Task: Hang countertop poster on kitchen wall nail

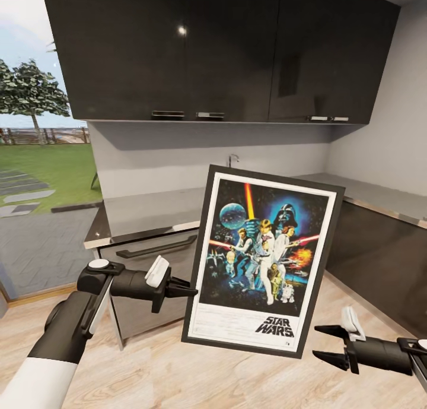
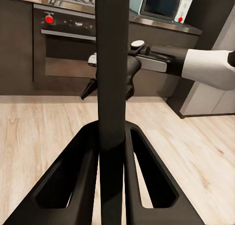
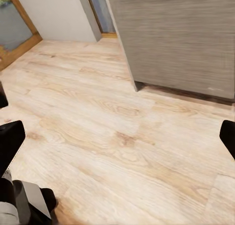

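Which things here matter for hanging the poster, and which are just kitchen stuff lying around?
For the job:
- poster, held upright off the counter
- left hand, shut on the poster's edge
- kitchen countertop, where it came from
- right hand, open and free

Just around:
- oven
- microwave
- upper cabinets
- tap

The head view looks forward and a little down from above both arms, toward the countertop (image 1: 148,210) in the kitchen corner, with the poster (image 1: 264,260) close in front. The left wrist view looks along the left gripper (image 2: 112,141) very near the poster's edge (image 2: 111,63), across the room to an oven (image 2: 63,43). The right wrist view looks down at the floor (image 3: 112,137) from near. All three views share this wooden floor.
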Motion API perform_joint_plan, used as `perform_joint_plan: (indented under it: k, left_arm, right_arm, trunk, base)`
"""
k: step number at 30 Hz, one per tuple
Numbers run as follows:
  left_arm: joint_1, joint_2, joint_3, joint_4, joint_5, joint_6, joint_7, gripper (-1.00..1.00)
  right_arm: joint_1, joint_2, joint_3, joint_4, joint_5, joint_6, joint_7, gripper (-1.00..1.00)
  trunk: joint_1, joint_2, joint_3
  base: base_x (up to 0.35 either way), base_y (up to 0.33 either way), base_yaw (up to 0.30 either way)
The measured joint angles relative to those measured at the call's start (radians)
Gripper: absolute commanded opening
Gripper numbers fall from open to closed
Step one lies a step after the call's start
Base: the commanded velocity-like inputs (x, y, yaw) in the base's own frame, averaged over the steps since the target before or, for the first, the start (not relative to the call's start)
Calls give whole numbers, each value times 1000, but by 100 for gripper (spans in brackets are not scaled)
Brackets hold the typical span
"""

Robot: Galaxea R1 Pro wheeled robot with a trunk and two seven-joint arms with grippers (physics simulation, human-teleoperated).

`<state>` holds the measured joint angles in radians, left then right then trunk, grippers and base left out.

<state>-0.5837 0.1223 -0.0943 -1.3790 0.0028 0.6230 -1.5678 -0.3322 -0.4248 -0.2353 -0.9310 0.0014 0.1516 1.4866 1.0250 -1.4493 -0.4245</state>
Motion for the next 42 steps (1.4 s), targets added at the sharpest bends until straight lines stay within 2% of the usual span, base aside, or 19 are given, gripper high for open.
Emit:
perform_joint_plan:
  k: [2, 9, 42]
  left_arm:
    - [0, 0, 1, -1, 0, 0, 0, -100]
    - [0, 1, 3, 0, -1, -1, 0, -100]
    - [0, -3, -2, -3, 0, -2, 0, -100]
  right_arm:
    - [0, -2, -1, -1, 0, 0, 37, 100]
    - [0, -4, -2, -3, 0, 0, 67, 100]
    - [0, 3, 7, 0, 0, -1, 71, 100]
  trunk:
    - [0, 0, 0]
    - [0, 0, 0]
    - [0, 0, 0]
  base:
    - [0, 0, 0]
    - [0, 0, 0]
    - [0, 0, 0]
